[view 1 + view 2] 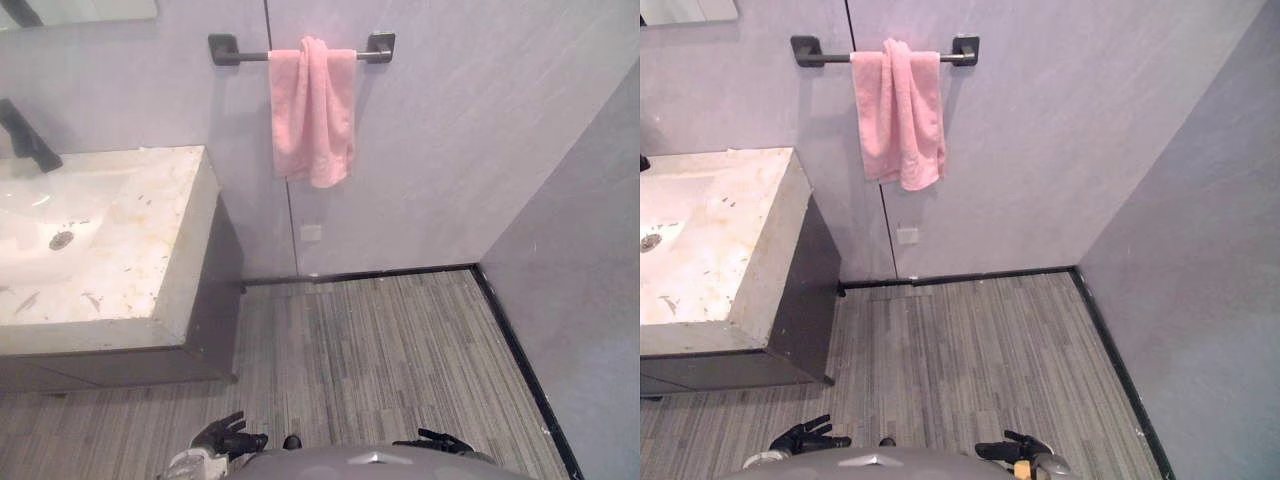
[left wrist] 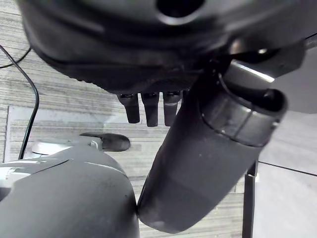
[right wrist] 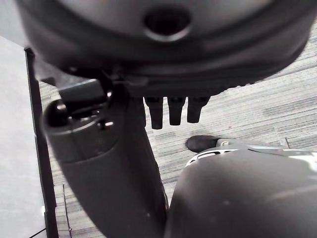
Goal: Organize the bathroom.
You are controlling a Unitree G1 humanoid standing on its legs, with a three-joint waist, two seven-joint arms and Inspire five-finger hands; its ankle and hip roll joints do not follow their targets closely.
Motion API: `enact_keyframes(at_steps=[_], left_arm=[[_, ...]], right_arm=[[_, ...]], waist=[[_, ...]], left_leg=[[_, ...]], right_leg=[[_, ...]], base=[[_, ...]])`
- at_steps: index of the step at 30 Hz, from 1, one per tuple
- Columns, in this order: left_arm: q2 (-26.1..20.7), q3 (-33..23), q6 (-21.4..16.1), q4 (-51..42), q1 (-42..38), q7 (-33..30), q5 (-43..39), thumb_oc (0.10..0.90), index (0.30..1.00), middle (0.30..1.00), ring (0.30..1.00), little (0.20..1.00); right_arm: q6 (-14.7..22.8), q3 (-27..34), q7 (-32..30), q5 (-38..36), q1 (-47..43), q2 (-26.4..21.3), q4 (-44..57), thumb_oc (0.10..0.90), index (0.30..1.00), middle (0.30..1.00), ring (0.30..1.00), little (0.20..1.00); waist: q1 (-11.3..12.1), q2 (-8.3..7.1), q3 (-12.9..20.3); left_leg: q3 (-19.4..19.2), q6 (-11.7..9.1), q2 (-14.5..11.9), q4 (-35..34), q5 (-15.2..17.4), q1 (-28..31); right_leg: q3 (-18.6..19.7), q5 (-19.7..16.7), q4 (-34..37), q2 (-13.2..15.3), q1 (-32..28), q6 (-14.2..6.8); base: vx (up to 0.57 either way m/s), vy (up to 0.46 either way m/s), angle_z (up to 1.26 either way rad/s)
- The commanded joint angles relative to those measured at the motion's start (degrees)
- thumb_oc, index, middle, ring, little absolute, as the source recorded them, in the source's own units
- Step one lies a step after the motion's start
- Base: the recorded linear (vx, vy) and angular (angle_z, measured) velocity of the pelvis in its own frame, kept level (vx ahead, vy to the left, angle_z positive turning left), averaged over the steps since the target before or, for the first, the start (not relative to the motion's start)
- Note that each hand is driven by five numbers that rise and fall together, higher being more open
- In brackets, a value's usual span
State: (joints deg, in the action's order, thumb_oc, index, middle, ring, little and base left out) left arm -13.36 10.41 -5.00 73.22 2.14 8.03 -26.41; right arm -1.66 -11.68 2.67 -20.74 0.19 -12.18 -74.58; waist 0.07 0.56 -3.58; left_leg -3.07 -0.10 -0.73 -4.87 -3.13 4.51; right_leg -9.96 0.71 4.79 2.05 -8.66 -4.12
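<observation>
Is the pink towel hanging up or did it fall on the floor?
Hanging up. The towel is draped over the bar on the wall, bunched in the middle, well above the floor.

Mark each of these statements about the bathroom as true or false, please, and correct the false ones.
1. A pink towel hangs on the wall bar. True.
2. The towel lies on the floor. False: it hangs over the bar, well above the floor.
3. The sink stands to the robot's left of the towel. True.
4. The left hand holds the towel. False: it hangs low above the floor, fingers relaxed, holding nothing.
5. The right hand is open and empty. True.
</observation>
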Motion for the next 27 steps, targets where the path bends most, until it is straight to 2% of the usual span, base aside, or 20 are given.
enact_keyframes(at_steps=[1,4,6,21,26,27], left_arm=[[0.59,2.10,1.41,2.67,-1.39,4.02,3.06,0.800,0.900,0.900,0.900,0.900],[0.45,2.62,1.14,2.23,-1.28,6.31,1.35,0.800,0.900,0.900,0.900,0.900],[0.37,2.19,2.31,2.07,-1.17,5.15,-1.12,0.800,0.900,0.900,0.900,0.900],[1.16,-0.32,4.15,4.83,-0.73,-0.23,1.53,0.800,0.900,0.900,0.900,0.900],[1.05,-1.23,2.93,4.25,-1.05,-2.15,-0.36,0.800,0.900,0.900,0.900,0.900],[0.94,-1.41,2.21,3.65,-1.31,-2.50,-0.98,0.800,0.900,0.900,0.900,0.900]], right_arm=[[-2.01,-1.02,-0.83,0.60,-0.44,-1.41,-4.65,0.800,0.900,0.900,0.900,0.900],[-2.44,-0.70,-0.86,-0.39,-0.56,-1.46,-4.51,0.800,0.900,0.900,0.900,0.900],[-2.43,-0.66,-0.71,-0.56,-0.41,-1.44,-4.52,0.800,0.900,0.900,0.900,0.900],[-5.39,-0.20,2.12,-5.25,0.05,-0.79,-5.24,0.800,0.900,0.900,0.900,0.900],[0.83,-1.29,1.85,-3.02,0.16,-0.76,-3.91,0.800,0.900,0.900,0.900,0.900],[4.22,-1.92,1.45,-2.05,-0.06,-1.00,-2.62,0.800,0.900,0.900,0.900,0.900]], waist=[[1.22,-0.76,0.60],[1.11,-0.45,0.47],[1.11,-0.40,0.38],[1.33,-1.10,0.28],[1.09,-1.01,-0.01],[1.02,-1.07,-0.37]], left_leg=[[1.74,0.48,0.16,-0.13,4.92,0.73],[1.70,0.49,0.04,-0.13,4.94,0.85],[1.67,0.48,-0.06,-0.13,4.99,0.95],[1.72,-0.10,-1.20,-0.13,3.95,0.91],[1.06,-0.64,-2.06,0.66,3.82,1.16],[0.97,-0.79,-2.28,2.20,4.08,0.66]], right_leg=[[-1.07,0.22,-1.45,2.96,2.84,-0.86],[-1.24,0.29,-1.50,2.90,2.75,-0.78],[-1.35,0.38,-1.43,2.85,2.60,-0.73],[-1.84,0.98,-1.49,1.76,2.44,0.33],[-1.82,1.34,-1.89,1.54,2.39,0.63],[-1.71,1.51,-2.44,1.54,2.59,0.88]], base=[[0.00,0.000,0.00],[0.01,-0.011,0.01],[0.03,-0.042,0.05],[0.02,-0.046,0.02],[0.04,-0.064,0.00],[0.03,-0.081,0.01]])
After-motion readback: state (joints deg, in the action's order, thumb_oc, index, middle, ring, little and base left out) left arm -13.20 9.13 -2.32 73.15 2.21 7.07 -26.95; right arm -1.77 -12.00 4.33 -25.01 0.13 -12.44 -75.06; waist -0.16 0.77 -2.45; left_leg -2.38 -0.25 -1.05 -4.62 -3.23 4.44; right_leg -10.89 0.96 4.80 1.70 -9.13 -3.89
